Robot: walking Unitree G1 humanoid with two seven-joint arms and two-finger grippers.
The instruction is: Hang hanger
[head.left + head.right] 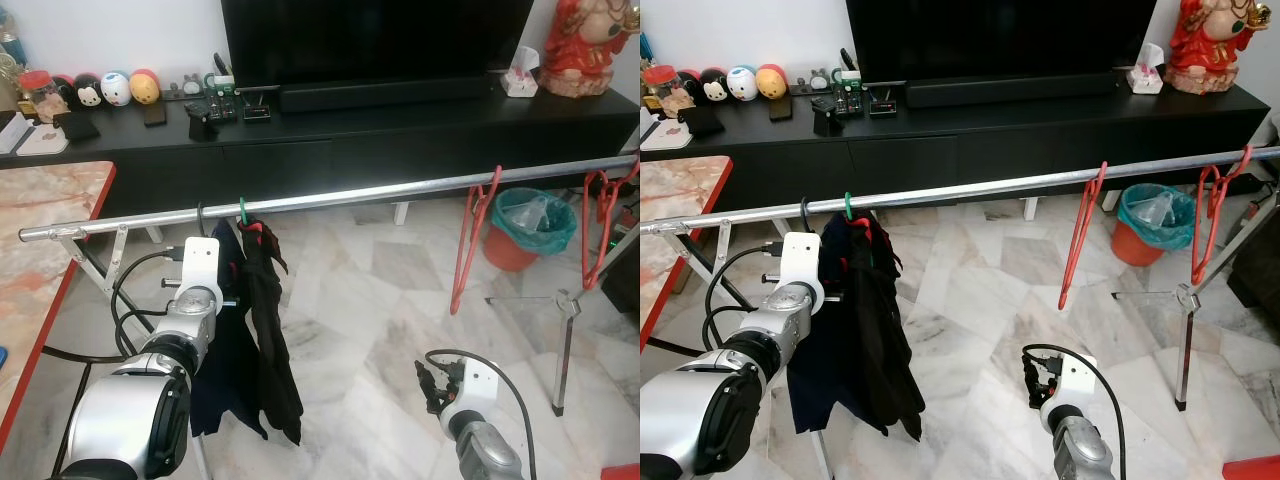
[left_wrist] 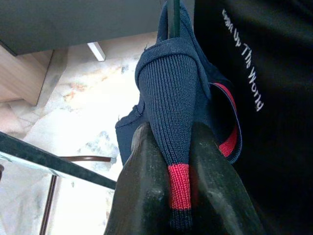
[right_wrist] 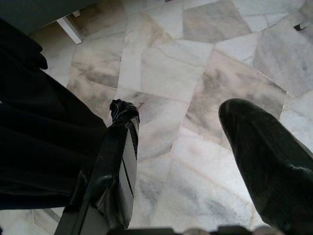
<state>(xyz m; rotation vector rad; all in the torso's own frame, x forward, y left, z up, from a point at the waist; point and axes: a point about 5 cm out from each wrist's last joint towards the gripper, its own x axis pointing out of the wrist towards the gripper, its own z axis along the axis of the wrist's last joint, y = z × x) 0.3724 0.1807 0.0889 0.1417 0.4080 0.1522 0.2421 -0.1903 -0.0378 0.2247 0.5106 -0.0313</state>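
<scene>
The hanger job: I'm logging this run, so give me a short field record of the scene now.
Rail: metal rail runs across in front of the TV cabinet
Garments: dark clothes hang from a green hook on the rail
Left gripper: left gripper shut on the navy knit garment
Right gripper: right gripper open, low over the marble floor
Spare hangers: red hangers on the rail

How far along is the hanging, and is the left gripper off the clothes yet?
Looks done: the green hanger hook sits over the metal rail, with the dark garments hanging from it. In hand: the left gripper is closed on a navy knit cuff with a red band. The right gripper is open, holding nothing, low over the marble floor. Left: release the cuff and draw the left arm back.
</scene>
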